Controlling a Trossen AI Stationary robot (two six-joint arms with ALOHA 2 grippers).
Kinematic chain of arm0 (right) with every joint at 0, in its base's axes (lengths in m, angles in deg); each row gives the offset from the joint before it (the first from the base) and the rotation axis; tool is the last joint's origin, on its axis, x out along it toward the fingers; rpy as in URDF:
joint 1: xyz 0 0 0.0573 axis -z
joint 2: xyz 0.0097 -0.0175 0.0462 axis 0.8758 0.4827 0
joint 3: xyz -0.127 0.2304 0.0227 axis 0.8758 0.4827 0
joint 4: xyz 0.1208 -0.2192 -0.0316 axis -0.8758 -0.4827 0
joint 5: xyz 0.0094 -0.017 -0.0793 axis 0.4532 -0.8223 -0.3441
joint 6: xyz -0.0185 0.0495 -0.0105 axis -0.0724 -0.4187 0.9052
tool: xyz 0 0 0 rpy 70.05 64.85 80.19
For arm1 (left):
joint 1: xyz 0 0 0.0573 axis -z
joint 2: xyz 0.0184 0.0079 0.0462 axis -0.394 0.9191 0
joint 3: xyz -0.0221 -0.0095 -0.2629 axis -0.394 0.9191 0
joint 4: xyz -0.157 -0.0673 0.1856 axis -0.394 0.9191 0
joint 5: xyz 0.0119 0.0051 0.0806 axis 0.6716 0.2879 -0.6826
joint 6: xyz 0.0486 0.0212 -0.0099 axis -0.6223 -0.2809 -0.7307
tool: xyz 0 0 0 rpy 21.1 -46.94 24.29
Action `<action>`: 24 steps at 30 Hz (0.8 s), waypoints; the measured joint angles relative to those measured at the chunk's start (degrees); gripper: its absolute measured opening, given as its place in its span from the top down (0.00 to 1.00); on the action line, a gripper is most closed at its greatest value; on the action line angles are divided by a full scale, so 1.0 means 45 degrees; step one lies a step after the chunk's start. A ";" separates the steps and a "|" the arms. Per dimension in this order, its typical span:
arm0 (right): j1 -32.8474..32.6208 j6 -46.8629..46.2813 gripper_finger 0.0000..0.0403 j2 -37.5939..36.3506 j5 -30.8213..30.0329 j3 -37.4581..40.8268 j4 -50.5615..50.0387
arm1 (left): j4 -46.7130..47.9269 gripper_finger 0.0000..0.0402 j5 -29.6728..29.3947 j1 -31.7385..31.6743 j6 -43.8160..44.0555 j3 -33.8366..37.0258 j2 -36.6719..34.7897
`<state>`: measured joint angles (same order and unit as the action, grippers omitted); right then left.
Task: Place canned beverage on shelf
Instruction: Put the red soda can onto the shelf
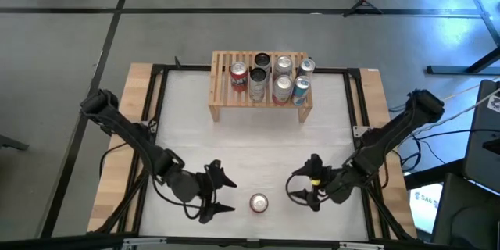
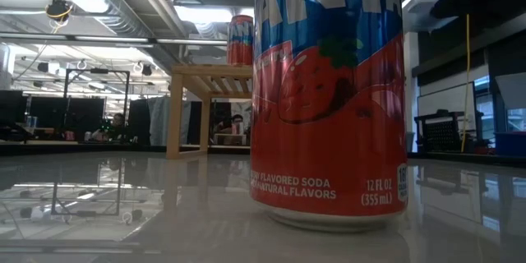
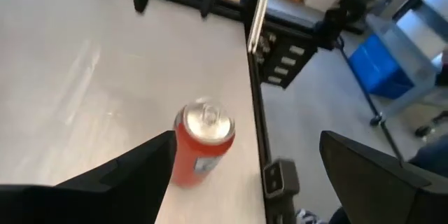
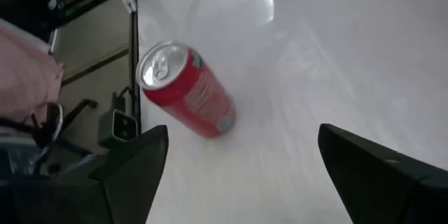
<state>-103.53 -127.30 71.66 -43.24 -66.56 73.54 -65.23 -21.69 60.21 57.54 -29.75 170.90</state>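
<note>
Fingers of both grippers stand spread and empty, so nothing is gripped yet. The left gripper [image 1: 221, 194] hangs high just beside the red can [image 1: 258, 202] on one side, and the right gripper [image 1: 303, 187] sits near it on the other, each wrist camera looking past its own dark fingers [image 3: 133, 175] at the can's silver top. That flanking pose looks like a ready stance: either arm could reach in, though the left is the closer.

The can stands upright on the white counter [image 1: 258, 144] near its front edge (its label reads as a strawberry soda in the low view), well apart from the shelf [image 1: 223, 101] at the far side. Seven cans already stand on the slatted top, crowded toward the right arm's end, which leaves bare slats at the other end, probably the free spot for this one.
</note>
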 joint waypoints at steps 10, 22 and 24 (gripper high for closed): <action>0.0000 0.1676 0.11 0.1581 0.0259 0.0000 0.1726 | -0.0406 0.14 -0.0750 0.0345 -0.0506 -0.0019 0.2446; 0.0010 0.2597 0.11 0.4007 0.0109 0.0000 0.3914 | -0.3446 0.14 -0.0797 -0.0144 -0.0731 -0.0005 0.5562; 0.0010 0.2649 0.11 0.4302 -0.0068 0.0000 0.4278 | -0.3626 0.14 -0.0756 -0.0238 -0.0757 -0.0005 0.5839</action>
<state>-103.49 -115.38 91.02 -43.55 -66.56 92.79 -81.54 -25.09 59.14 54.13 -29.77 197.17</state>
